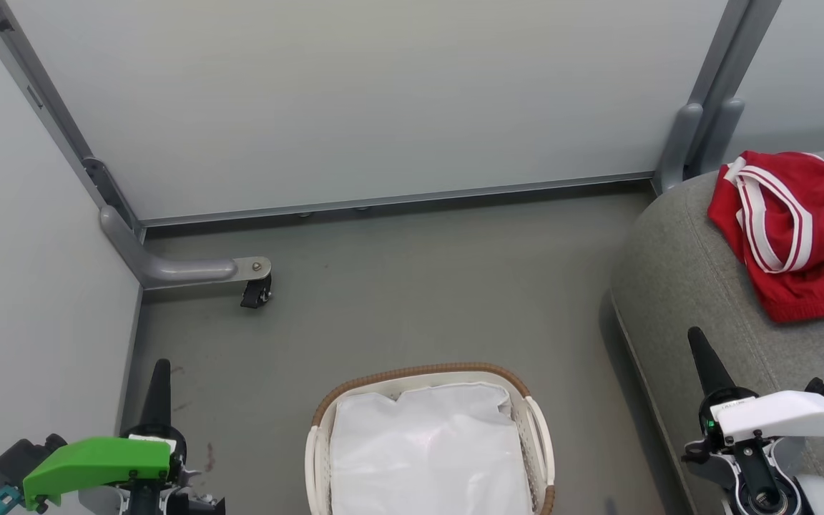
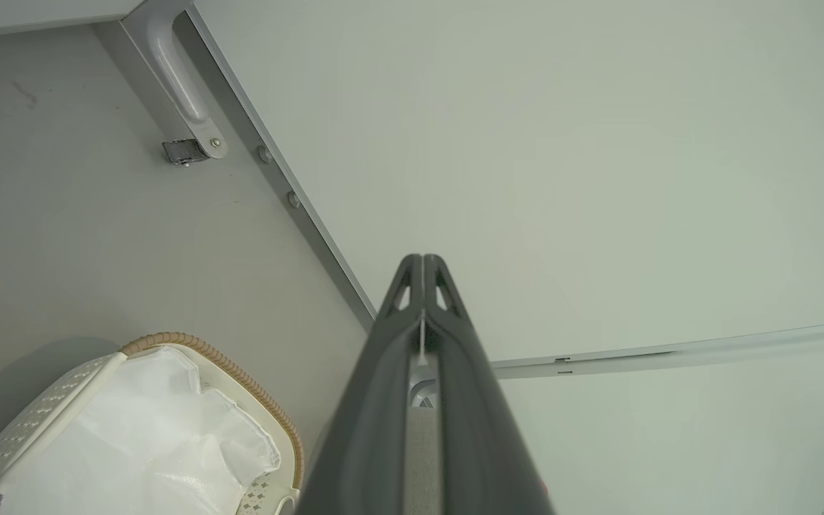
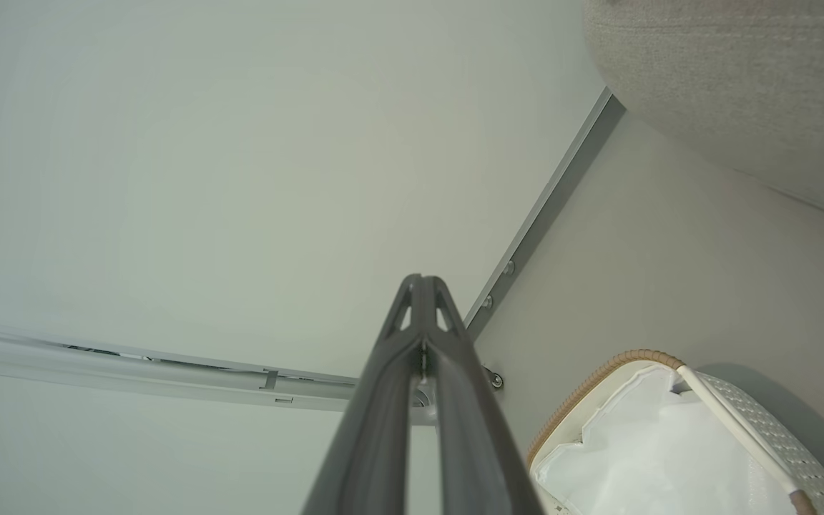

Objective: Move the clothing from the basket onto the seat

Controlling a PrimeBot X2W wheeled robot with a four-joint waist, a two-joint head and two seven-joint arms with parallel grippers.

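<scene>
Since the whole right side is taken up by the grey seat [image 1: 677,286], that gets looked at first. The white basket [image 1: 423,373] with the brown woven rim is parked on the floor at the near middle. Nothing red can be made out in it, just the white liner sheet [image 1: 426,450]. The red clothing [image 1: 791,236] with white trim is found bunched up on the seat at the far right, partly cut off at the edge of the head view. So the job is judged pretty much done.

Both tools are clenched tight with nothing between the fingers. The left gripper [image 1: 159,379] is held over the floor at the near left, and the right gripper [image 1: 702,354] over the seat's near edge.

What could be botched from here: the liner might be mistaken for a garment and dragged out, and the light basket tipped with it. The clothing could also be knocked if the right arm gets swung across the seat.
</scene>
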